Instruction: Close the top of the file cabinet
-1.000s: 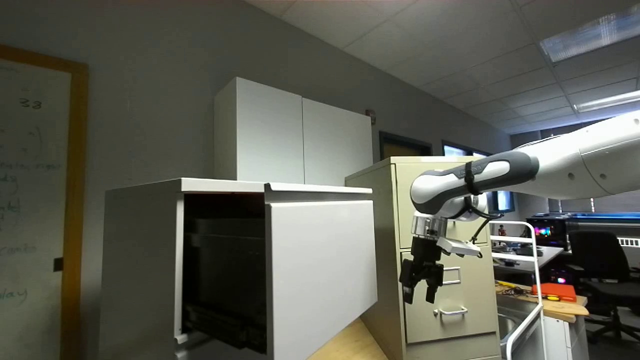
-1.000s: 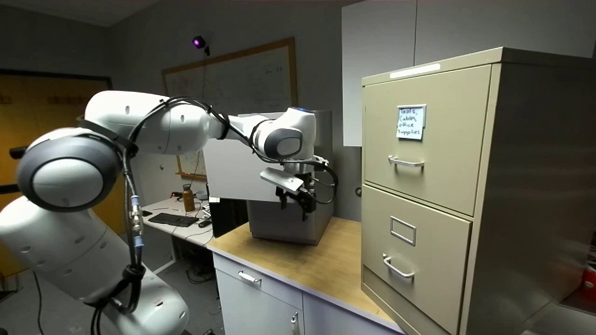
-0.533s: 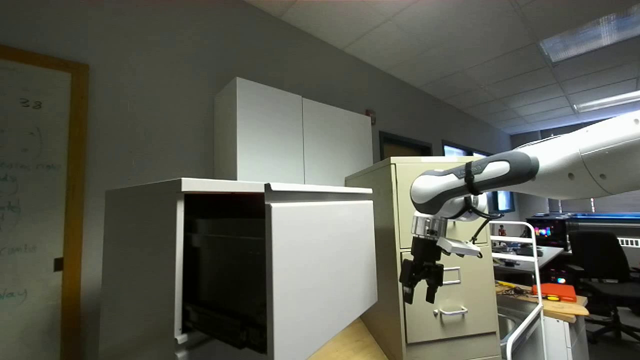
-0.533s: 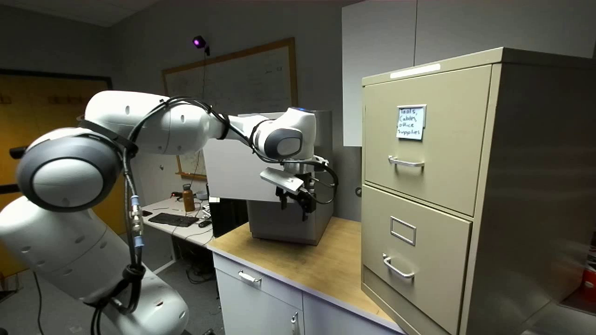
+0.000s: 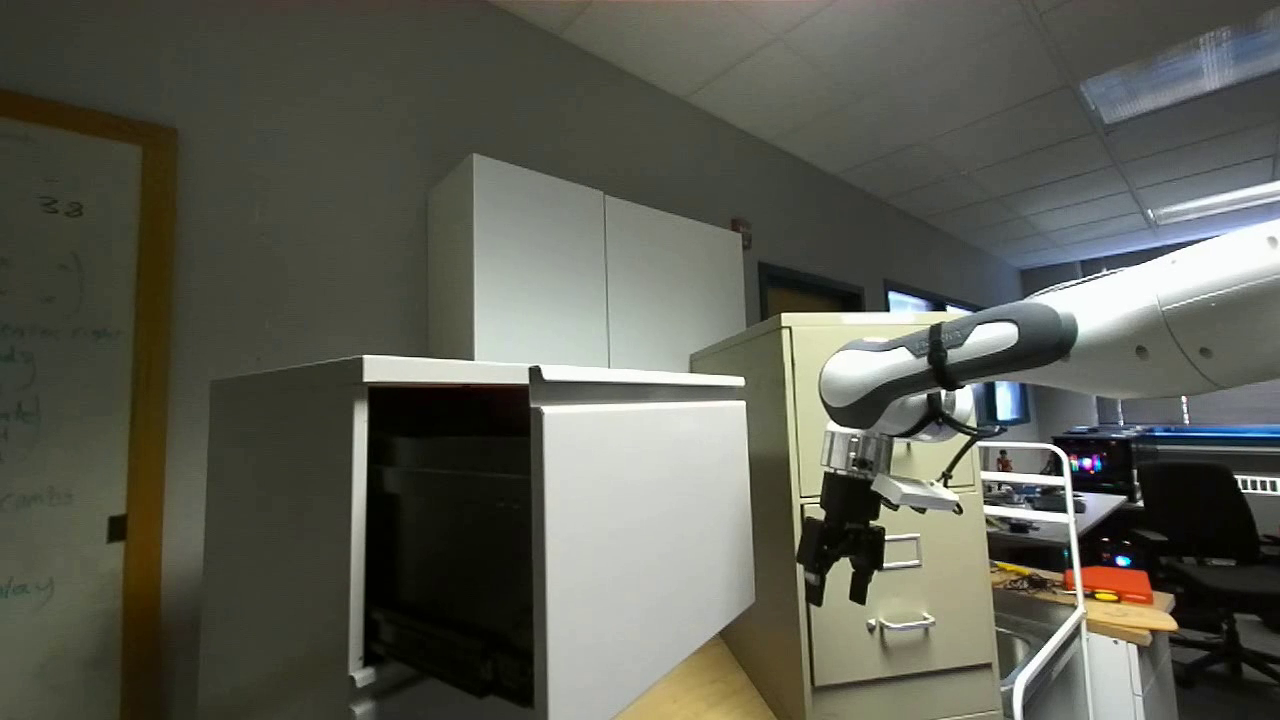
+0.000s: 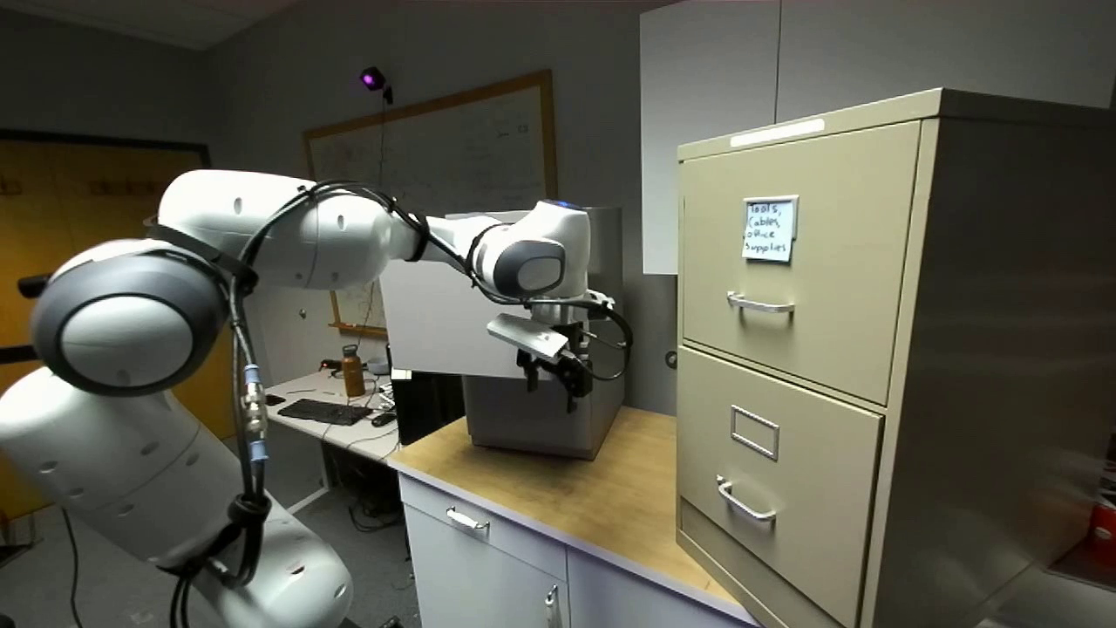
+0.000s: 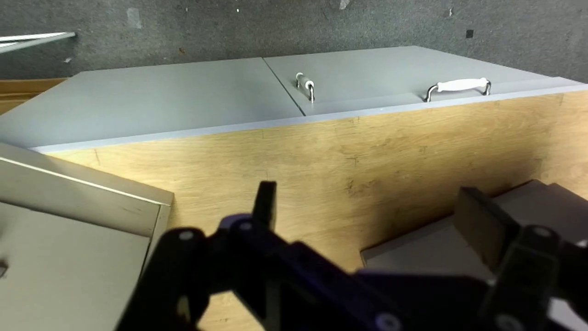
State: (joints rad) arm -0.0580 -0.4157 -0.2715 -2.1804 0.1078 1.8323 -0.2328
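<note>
- In an exterior view, at left on the desk (image 5: 700, 690), the file cabinet (image 5: 285, 530) has its top panel (image 5: 640, 545) pulled out toward the right, unchanged.
- Your fingers (image 5: 861, 582) have hardly moved; they are spread, hold nothing and hang apart from the top panel, so closing seems not yet begun.
- You see one file cabinet, one top panel, two fingers, one beige cabinet (image 6: 859, 349) with two drawers (image 6: 811, 488), and one wall cupboard (image 5: 640, 280).
</note>
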